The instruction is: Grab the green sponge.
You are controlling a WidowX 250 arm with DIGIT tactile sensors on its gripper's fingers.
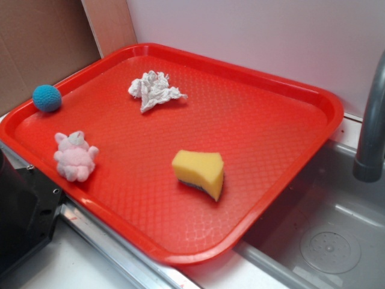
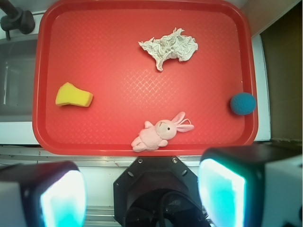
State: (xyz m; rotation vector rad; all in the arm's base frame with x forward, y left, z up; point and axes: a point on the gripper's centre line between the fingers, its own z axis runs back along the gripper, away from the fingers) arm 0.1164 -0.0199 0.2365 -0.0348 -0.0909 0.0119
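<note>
While the pincer (image 2: 142, 196) hung high above the tray's (image 2: 142, 144) near edge, fingers spread wide and holding nothing, the green sponge (image 2: 74, 95) lay untouched on the tray, well off to one side. Reaching, lowering and gripping all remained.

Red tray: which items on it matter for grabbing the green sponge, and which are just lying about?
Belongs to the job:
green sponge, yellow foam with a dark underside
gripper, open, off the tray's near edge

Just lying about:
crumpled white paper wad
pink plush toy
blue ball
red tray holding everything
faucet
</note>
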